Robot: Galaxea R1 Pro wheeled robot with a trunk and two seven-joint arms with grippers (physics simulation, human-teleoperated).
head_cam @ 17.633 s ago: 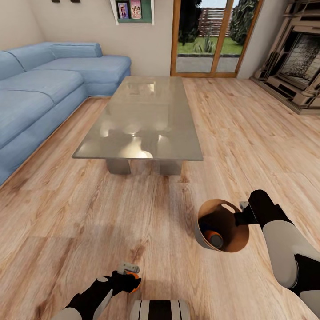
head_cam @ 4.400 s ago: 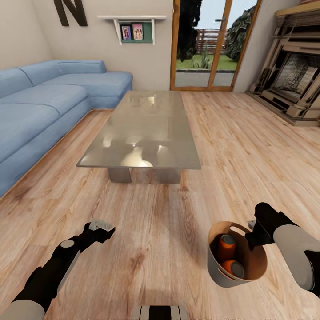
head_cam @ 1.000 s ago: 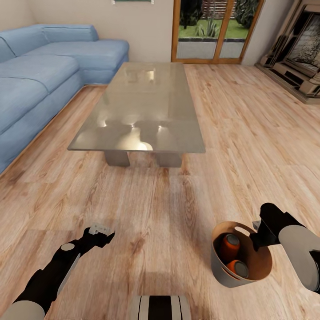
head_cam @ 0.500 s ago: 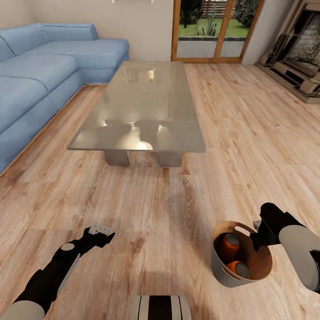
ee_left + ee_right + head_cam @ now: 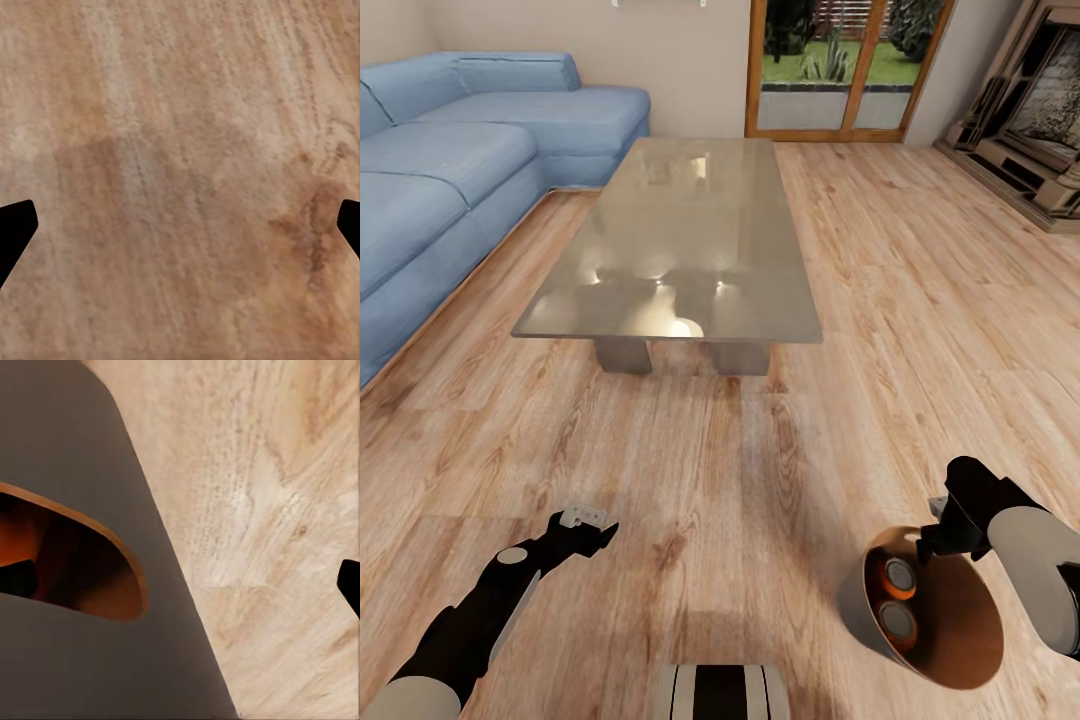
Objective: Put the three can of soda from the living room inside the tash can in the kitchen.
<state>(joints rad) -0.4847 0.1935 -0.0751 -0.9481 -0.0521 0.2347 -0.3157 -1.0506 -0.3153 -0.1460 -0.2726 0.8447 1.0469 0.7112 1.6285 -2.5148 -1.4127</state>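
Note:
The tash can hangs low at the right of the head view, tipped so its brown inside faces me. Two orange cans of soda lie inside it, grey tops up: one above the other. My right gripper is open, with one finger in the bin's handle slot. In the right wrist view the grey bin wall sits between the fingers of that gripper. My left gripper hovers open over the plank floor, and the left wrist view shows bare floor across the gap of this gripper.
A glass-topped low table stands ahead in the middle. A long blue sofa runs along the left. Glass doors are at the back and a fireplace at the right. Open wood floor lies between me and the table.
The tash can has swung down and tipped its mouth toward me, so the two cans now show their grey tops. The left arm and the camera have stayed still over the last second.

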